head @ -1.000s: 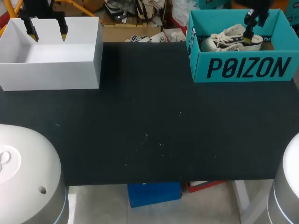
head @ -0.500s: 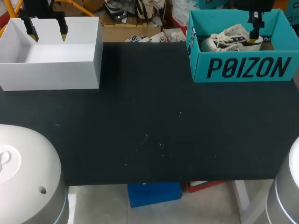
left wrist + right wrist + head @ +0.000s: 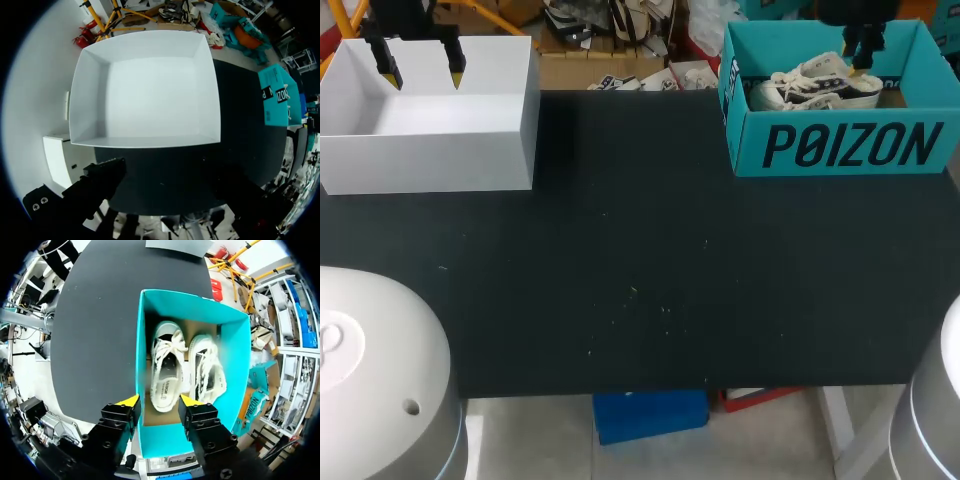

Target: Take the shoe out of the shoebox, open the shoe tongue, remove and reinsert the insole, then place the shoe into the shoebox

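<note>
A pair of white lace-up shoes (image 3: 815, 85) lies side by side in the teal shoebox (image 3: 840, 145) at the table's far right. My right gripper (image 3: 863, 55) hangs over the box's back right part, clear of the shoes. In the right wrist view its yellow-tipped fingers (image 3: 131, 401) stand apart above the box's end wall (image 3: 162, 440). Well below and ahead of them is the heel of one shoe (image 3: 166, 367), with the other shoe (image 3: 207, 370) beside it. Nothing is held. My left gripper (image 3: 420, 72) is open over the white box (image 3: 430, 165).
The white box (image 3: 90, 100) at the far left has nothing in it. Black table top (image 3: 640, 260) stretches between the two boxes and toward the near edge.
My right gripper moved across and a little lower over the box, and its fingers have come closer together. The shoes and the left arm have not moved.
</note>
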You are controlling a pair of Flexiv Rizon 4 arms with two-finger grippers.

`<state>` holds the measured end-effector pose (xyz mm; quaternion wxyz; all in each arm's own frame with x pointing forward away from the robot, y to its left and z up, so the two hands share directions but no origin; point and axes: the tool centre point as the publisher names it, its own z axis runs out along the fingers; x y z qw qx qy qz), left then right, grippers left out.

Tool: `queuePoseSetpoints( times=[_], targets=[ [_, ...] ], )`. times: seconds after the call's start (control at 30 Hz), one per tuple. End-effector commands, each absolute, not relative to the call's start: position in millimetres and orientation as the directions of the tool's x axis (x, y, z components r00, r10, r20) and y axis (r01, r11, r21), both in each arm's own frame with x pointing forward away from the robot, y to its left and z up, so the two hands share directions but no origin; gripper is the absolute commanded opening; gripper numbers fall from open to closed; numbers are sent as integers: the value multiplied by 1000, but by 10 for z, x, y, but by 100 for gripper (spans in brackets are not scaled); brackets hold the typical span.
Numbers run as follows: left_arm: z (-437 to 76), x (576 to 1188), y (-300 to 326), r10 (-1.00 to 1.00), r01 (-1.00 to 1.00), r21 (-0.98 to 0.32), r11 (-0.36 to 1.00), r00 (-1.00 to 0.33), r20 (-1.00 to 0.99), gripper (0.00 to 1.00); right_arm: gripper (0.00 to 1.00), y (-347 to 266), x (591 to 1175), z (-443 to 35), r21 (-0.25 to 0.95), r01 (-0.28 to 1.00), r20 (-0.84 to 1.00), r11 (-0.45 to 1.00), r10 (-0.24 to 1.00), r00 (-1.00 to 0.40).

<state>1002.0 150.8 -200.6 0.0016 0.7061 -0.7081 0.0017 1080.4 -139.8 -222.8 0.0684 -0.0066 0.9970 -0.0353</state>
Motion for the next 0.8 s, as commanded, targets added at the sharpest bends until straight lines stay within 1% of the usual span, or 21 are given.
queuePoseSetpoints(
  times=[0.03,0.13,0.33,0.5,0.6,0.7,0.8],
  targets=[
    [-1999,10015,1502,-1000,-1000,2,1,-1,2,100,30,-1371,11026,-2372,-76,0,-72,997,-5,-997],
    [-1999,10015,1502,-1000,-1000,2,1,-1,2,100,33,-1369,11071,-2461,-73,14,-66,997,9,-998],
    [-1999,10015,1502,-1000,-1000,2,1,-1,2,100,29,-1352,11119,-2637,-70,42,-51,997,38,-998],
    [-1999,10015,1502,-1000,-1000,2,1,-1,2,100,31,-1338,11123,-2771,-65,53,-33,996,51,-998],
    [-1999,10015,1502,-1000,-1000,2,1,-1,2,100,28,-1326,11127,-2820,-62,56,-28,996,54,-998],
    [-1999,10015,1502,-1000,-1000,2,1,-1,2,100,32,-1332,11139,-2868,-60,60,-24,996,58,-998],
    [-1999,10015,1502,-1000,-1000,2,1,-1,2,100,32,-1342,11148,-2924,-55,65,-19,996,64,-998]
  ],
)
